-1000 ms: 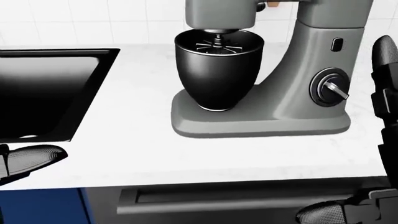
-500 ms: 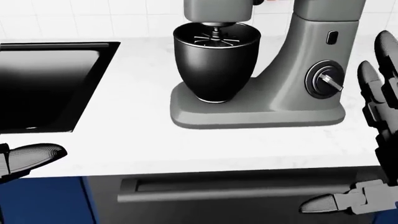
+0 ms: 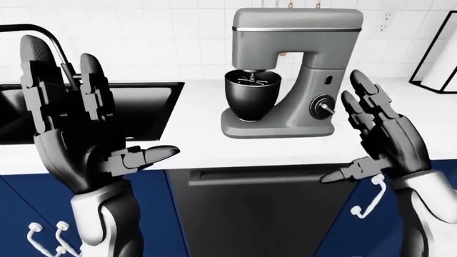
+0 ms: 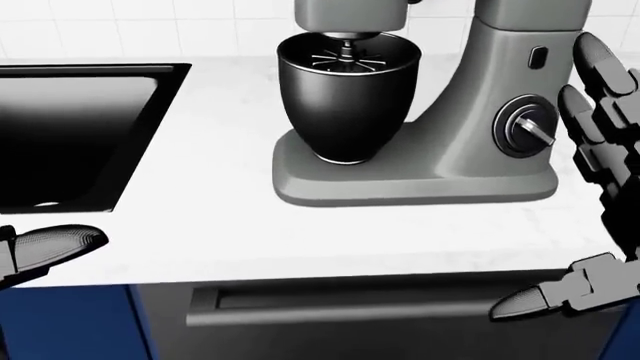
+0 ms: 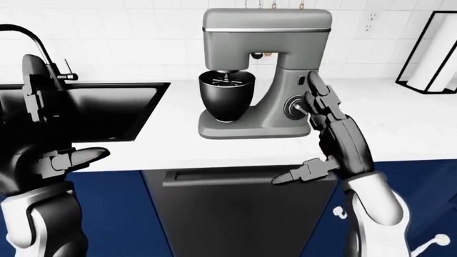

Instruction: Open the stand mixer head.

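A grey stand mixer [image 3: 293, 115] stands on the white counter [image 3: 200, 144], its head [image 3: 296, 29] down over a black bowl [image 3: 251, 97]. A speed knob [image 4: 525, 129] sits on its right side. My right hand [image 3: 379, 142] is open, fingers spread, held up to the right of the mixer's base and nearer the camera, not touching it. My left hand [image 3: 79, 128] is open, fingers up, at the left in front of the sink, far from the mixer.
A black sink [image 3: 143, 110] with a black tap [image 3: 39, 32] lies left of the mixer. A dark dishwasher front with a handle [image 3: 257, 176] sits below the counter, between blue cabinets [image 3: 28, 203]. A paper-towel holder [image 5: 428, 59] stands at the right.
The head view has shifted slightly. My right hand has risen and moved left toward the mixer's right side, fingers still spread. My left hand has hardly moved.
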`<state>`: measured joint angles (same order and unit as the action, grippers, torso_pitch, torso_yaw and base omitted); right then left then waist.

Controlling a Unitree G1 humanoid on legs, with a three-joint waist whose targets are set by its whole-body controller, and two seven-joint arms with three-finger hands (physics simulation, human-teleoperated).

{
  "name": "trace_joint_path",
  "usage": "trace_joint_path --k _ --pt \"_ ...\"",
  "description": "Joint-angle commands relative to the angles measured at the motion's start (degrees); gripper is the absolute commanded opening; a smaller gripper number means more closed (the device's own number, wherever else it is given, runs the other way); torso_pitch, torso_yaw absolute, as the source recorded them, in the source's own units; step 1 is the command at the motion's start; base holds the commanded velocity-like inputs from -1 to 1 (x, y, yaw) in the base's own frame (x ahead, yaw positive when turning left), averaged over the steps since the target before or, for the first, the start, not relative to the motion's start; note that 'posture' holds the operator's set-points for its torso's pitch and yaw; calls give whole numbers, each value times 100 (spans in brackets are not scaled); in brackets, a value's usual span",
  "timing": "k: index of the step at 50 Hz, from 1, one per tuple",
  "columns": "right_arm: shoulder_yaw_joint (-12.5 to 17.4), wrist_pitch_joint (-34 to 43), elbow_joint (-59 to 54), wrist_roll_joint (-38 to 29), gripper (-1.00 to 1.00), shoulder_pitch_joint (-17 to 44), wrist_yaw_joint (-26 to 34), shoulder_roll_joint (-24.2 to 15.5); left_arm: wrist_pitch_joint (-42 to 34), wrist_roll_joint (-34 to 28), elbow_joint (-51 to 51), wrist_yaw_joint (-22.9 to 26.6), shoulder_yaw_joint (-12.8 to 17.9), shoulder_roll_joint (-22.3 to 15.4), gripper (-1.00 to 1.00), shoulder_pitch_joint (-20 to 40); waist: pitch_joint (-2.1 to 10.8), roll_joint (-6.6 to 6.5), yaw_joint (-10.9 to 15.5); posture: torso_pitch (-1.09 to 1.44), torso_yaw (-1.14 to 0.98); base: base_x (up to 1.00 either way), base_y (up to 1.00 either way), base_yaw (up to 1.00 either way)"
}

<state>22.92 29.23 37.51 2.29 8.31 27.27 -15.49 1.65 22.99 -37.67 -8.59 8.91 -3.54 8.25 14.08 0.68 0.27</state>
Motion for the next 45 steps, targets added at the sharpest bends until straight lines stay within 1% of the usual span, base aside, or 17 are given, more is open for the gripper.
trace_joint_path --k 1,13,22,35,45 --pt "11 -132 91 9 100 184 -80 -77 80 -5 -143 27 -7 -26 98 122 23 5 -1 -30 0 0 0 0" --pt "-125 -216 -282 90 100 600 -203 -287 83 -9 -155 32 15 -34 98 96 27 -8 -6 -30 0 0 0 0" --pt "-241 -305 -537 131 100 786 -325 -320 62 -19 -185 24 -2 -27 97 91 21 -10 -5 -30 0 0 0 0" --pt "-330 -382 -735 113 100 919 -357 -379 75 -8 -173 19 20 -30 98 77 9 -9 -2 -30 0 0 0 0" --pt "-349 -451 -823 66 100 911 -377 -370 88 5 -144 20 47 -41 98 86 4 -7 2 -30 0 0 0 0"
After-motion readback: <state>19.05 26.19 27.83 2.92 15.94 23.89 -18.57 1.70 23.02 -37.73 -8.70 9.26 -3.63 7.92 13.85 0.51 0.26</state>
